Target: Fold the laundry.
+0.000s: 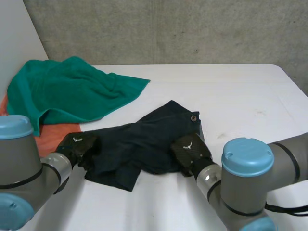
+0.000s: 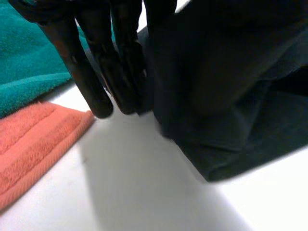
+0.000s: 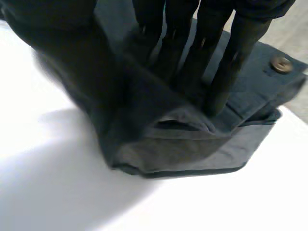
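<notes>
White table (image 1: 240,96): the dark garment (image 1: 144,139) lies crumpled near the middle, between the two hands. Step looks like the opening grasp, with no fold made yet. Next move calls for lifting it and spreading it flat.

Teal towel (image 1: 72,91) is heaped close by over an orange towel (image 1: 53,137), crowding the left side.

Left hand (image 1: 77,144) is at the garment's left edge, right hand (image 1: 190,147) at the button (image 1: 193,117) end. Each has straight, close-set fingers pinching bunched cloth.
</notes>
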Controlling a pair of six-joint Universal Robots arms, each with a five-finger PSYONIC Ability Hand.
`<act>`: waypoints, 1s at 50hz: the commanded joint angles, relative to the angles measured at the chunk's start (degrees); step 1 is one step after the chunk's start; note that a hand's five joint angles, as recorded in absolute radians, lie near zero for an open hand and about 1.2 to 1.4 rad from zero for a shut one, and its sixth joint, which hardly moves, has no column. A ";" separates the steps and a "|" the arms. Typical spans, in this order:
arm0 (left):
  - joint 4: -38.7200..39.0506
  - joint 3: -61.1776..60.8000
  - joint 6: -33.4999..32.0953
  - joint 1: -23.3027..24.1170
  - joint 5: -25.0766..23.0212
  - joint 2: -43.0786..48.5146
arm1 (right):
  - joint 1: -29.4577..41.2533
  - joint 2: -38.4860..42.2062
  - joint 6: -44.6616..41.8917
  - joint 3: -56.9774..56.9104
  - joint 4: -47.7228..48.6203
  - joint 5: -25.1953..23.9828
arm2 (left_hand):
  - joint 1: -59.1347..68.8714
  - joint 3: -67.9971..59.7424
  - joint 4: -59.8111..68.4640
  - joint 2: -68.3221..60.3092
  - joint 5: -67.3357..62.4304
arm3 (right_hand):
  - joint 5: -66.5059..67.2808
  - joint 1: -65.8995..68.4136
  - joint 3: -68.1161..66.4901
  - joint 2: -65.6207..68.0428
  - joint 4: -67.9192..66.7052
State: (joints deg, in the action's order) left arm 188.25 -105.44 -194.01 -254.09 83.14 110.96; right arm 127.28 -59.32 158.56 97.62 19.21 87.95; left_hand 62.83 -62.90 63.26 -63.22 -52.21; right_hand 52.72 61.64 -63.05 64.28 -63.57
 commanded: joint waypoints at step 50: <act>17.22 61.58 -0.06 9.58 3.26 9.01 | -15.31 -3.96 5.09 -43.92 13.63 11.62 | 17.17 -17.10 16.74 -16.78 -17.79 | 17.28 18.36 -16.95 15.72 -16.43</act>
State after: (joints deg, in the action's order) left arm 190.77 -50.79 -196.58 -244.51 87.06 118.86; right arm 113.19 -60.55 158.20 52.49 8.40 94.90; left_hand 64.70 -68.18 68.73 -68.63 -56.93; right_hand 58.22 64.72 -68.20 67.25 -68.68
